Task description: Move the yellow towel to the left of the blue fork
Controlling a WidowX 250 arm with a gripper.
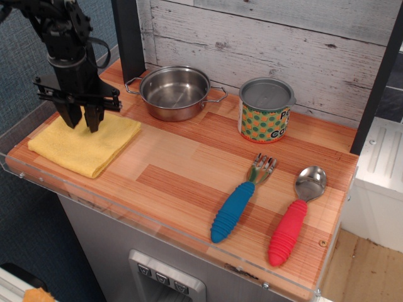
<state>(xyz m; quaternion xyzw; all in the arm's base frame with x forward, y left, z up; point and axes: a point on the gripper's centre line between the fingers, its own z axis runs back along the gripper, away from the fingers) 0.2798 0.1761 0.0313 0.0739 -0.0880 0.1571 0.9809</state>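
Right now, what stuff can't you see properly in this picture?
- Back of the yellow towel: hidden by the end effector, so whether its fingers pinch cloth is unclear.
- Label on the patterned can: curves out of sight.
- Arm above the end effector: cut off by the top edge.
- Blue fork tines: too small to count.

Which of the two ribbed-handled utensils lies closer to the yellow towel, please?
The blue fork lies closer. It sits left of the red spoon, on the side towards the yellow towel, and has tines where the spoon has a bowl.
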